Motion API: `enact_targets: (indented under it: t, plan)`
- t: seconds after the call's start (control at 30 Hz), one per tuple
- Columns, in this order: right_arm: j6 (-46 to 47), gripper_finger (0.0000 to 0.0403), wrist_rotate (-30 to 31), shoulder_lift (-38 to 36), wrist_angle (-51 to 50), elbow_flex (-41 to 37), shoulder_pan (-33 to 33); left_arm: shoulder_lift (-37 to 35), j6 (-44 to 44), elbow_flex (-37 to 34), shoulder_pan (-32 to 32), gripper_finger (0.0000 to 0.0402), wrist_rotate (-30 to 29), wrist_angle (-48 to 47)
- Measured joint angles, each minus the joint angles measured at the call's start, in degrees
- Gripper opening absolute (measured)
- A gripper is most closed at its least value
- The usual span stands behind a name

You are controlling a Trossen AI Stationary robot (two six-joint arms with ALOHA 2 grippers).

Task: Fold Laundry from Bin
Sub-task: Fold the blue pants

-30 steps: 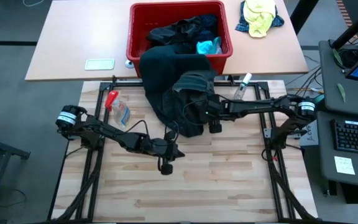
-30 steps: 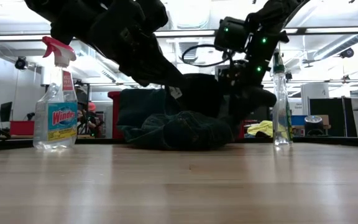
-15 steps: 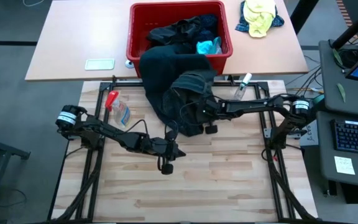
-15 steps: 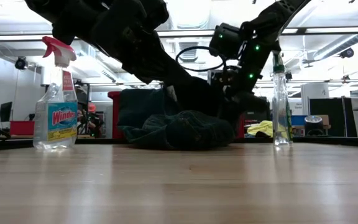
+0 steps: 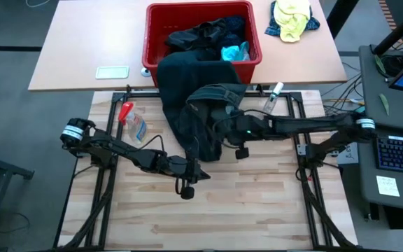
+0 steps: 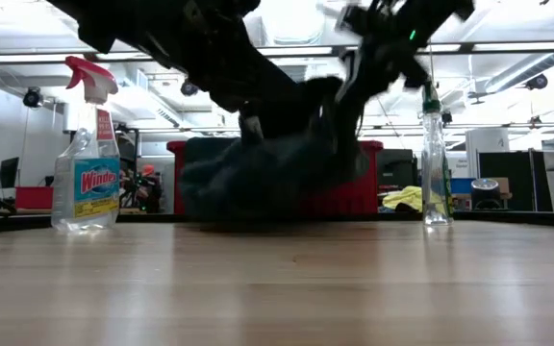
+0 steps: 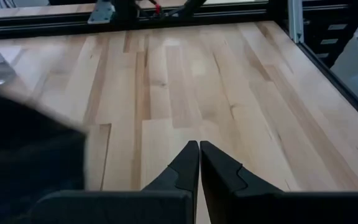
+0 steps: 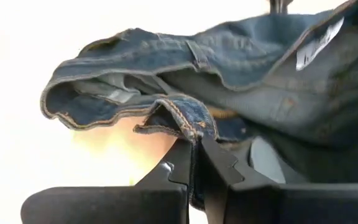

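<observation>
The dark garment (image 5: 194, 105) is trailing lengthwise from the red bin (image 5: 157, 42) onto the table (image 5: 257, 203). The right hand (image 8: 196, 149) is pinching its stitched hem, visible only in the wrist view. The left hand (image 7: 199, 163) is closed, holding nothing.

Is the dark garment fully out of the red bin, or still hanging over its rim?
Still hanging over. The dark garment drapes from the red bin over its front rim onto the wooden table, where the right end effector pinches its hem.

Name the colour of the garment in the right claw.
Blue denim garment with lighter stitching; right wrist view shows it best.
</observation>
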Motion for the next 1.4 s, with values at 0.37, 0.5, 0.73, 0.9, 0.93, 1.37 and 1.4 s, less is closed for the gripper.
enact_targets:
  t: [0.37, 0.5, 0.73, 0.9, 0.93, 1.37, 1.4]
  plan:
    - [7.1, 0.0012, 0.7, -9.7, -3.4, -0.8, 10.5, -0.4, 0.3, 6.4, -2.4, 0.0, -2.3, -9.7]
    - [8.6, 0.0012, 0.8, -9.5, -2.3, -2.2, 13.4, -0.4, 3.6, 7.6, -3.6, 0.0, -2.6, -10.7]
    - [10.8, 0.0012, 0.7, -7.5, 8.4, -8.9, 14.8, -0.8, 4.5, 9.8, -3.7, 0.0, -2.6, -12.6]
    - [12.3, 0.0012, 0.3, -5.7, 11.9, -11.8, 14.9, -1.5, 4.5, 14.3, -4.2, 0.0, -2.6, -17.2]
    - [12.7, 0.0013, 0.3, -5.4, 11.9, -12.0, 14.9, -1.5, 4.6, 15.5, -4.3, 0.0, -2.5, -18.4]
    - [7.3, 0.0013, -0.1, 9.1, 24.4, -12.5, 14.8, -2.1, 12.1, 20.4, -4.5, 0.0, -11.3, -26.5]
    - [6.6, 0.0013, -0.1, 10.4, 25.7, -12.5, 14.8, -2.2, 12.0, 20.3, -4.6, 0.0, -12.7, -27.1]
